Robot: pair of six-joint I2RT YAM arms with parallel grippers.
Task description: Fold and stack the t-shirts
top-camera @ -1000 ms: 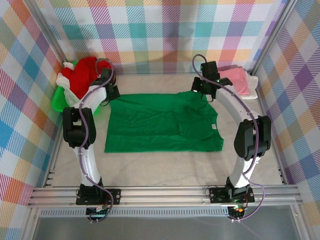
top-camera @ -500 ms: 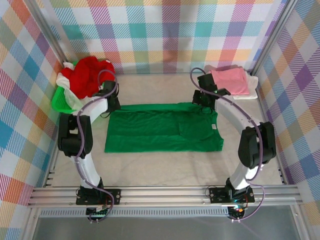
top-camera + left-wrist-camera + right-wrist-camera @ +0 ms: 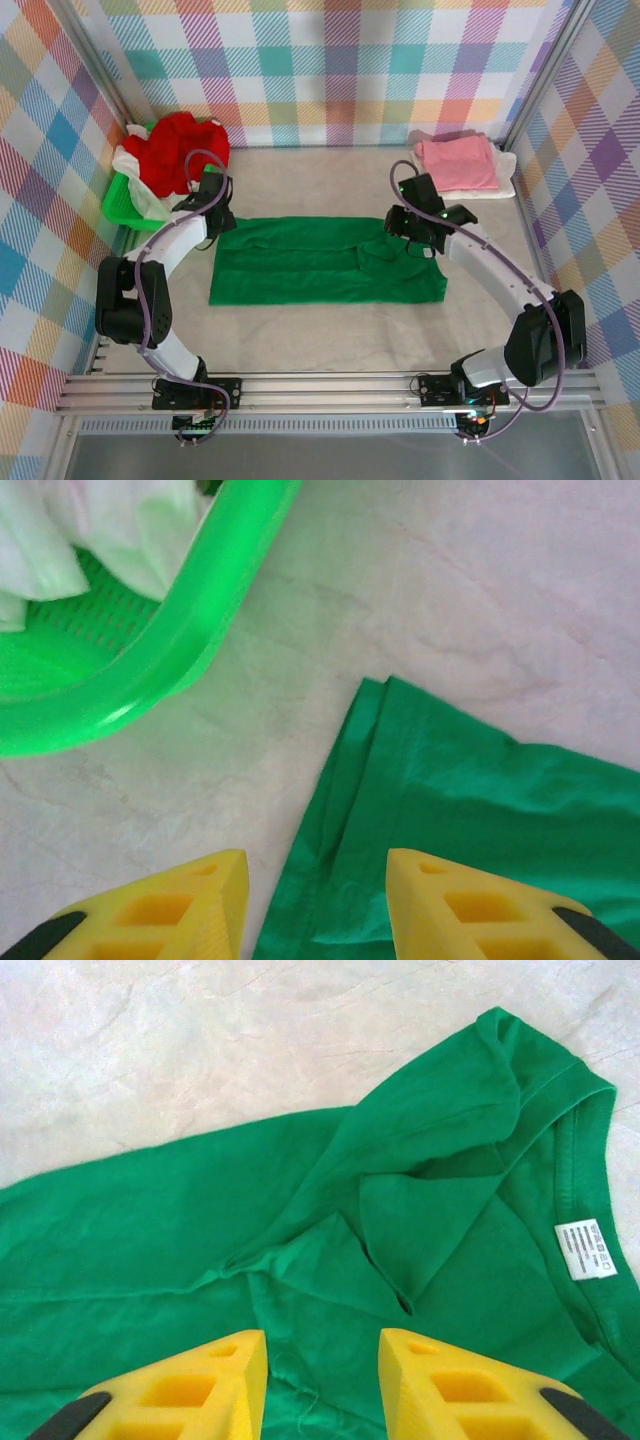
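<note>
A bright green t-shirt (image 3: 320, 262) lies flat mid-table as a long folded band, its neck label at the right end. My left gripper (image 3: 222, 224) hovers over its far left corner, open, with the corner's folded hem (image 3: 340, 810) lying loose below my fingers (image 3: 318, 900). Over the far right part, my right gripper (image 3: 410, 236) is open above the rumpled sleeve (image 3: 430, 1210), holding nothing (image 3: 322, 1380). A red t-shirt (image 3: 185, 145) and a white one (image 3: 135, 165) are heaped in the basket. A folded pink t-shirt (image 3: 455, 160) sits at the back right.
The lime-green plastic basket (image 3: 118, 205) stands at the far left, its rim (image 3: 190, 640) close to the shirt's corner. White cloth (image 3: 505, 180) lies under the pink shirt. Bare tabletop (image 3: 320, 330) stretches in front of the green shirt.
Both arms drew the green shirt's far edge toward the near side, narrowing it into a band. Both grippers then opened and let the cloth go.
</note>
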